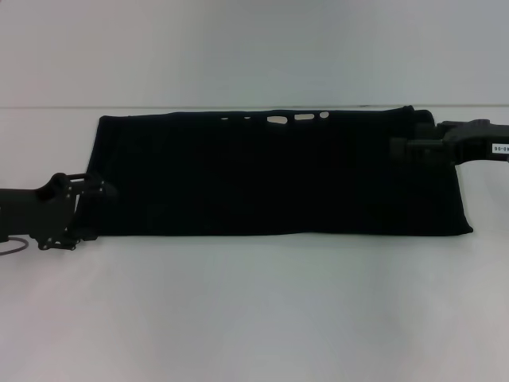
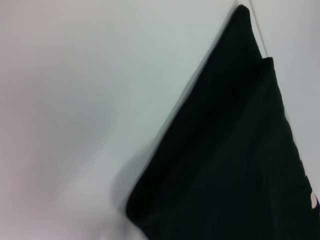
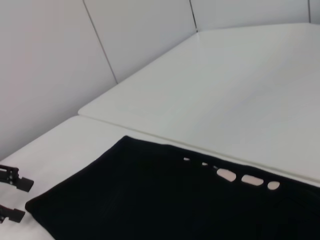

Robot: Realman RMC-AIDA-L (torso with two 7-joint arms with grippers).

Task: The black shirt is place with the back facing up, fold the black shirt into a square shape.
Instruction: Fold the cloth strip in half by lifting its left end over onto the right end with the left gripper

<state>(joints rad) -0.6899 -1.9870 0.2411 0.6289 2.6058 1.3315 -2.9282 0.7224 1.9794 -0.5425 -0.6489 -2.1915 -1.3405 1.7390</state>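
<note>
White table (image 1: 254, 310) fills the scene, a seam runs across it behind the cloth. The black shirt (image 1: 278, 175) lies flat on it as a long wide band, already folded lengthwise, so not a square yet. Its far edge shows a few small pale gaps near the middle. It spans the whole space between the two grippers, one short end at each.

Left gripper (image 1: 94, 213) sits low at the shirt's left short end, near its front corner, fingertips just at the cloth edge. Fingers spread apart, nothing between them; right wrist view shows the two tips separated with table visible between. Left wrist view gives only the shirt's corner and layered edge, very close.

Right gripper (image 1: 406, 149) is over the shirt's right short end, toward the far corner, well above the cloth. Black on black, but it's open and has no fabric.

Step, judged: lengthwise fold done, crosswise fold is being set up. Next move probably needs one short end pinched, all layers caught, lifted and carried over to the other end, edges lined up. Risk: grabbing only the top layer, band skews.
</note>
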